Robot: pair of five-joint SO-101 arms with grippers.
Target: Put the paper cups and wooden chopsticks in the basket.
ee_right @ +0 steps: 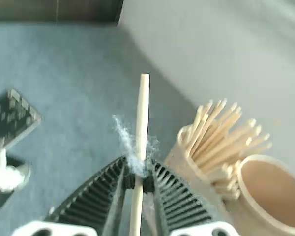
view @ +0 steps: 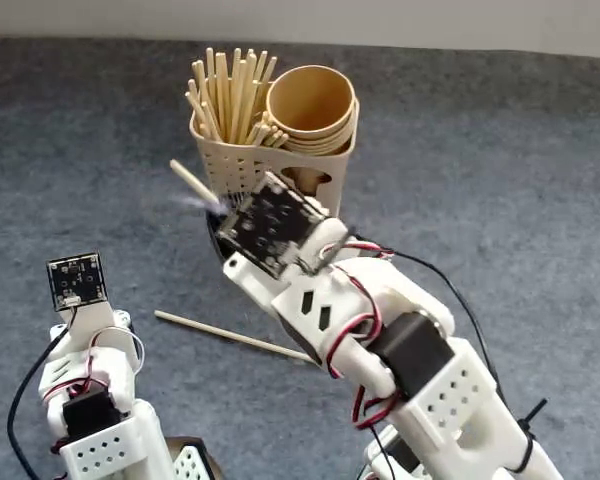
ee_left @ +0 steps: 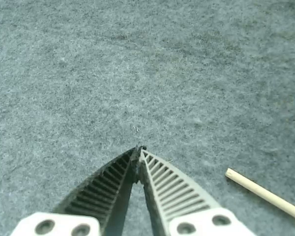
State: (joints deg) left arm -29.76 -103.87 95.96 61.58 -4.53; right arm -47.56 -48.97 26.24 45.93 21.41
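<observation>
A cream basket [view: 270,160] stands at the back of the grey carpet, with many wooden chopsticks [view: 230,95] in one side and stacked paper cups [view: 313,105] in the other. My right gripper [ee_right: 139,179] is shut on a chopstick [ee_right: 142,118], with a tuft of carpet fluff caught at the fingertips; it hangs just in front of the basket [ee_right: 191,152]. The held chopstick [view: 192,182] pokes out to the left of the basket. Another chopstick [view: 230,337] lies flat on the carpet between the arms. My left gripper [ee_left: 139,153] is shut and empty over bare carpet, with that chopstick's end [ee_left: 263,194] beside it.
Grey carpet [view: 500,200] covers the whole work area. A pale wall runs along the far edge. The left arm's body [view: 90,390] sits at the front left, the right arm's body [view: 410,370] at front centre-right.
</observation>
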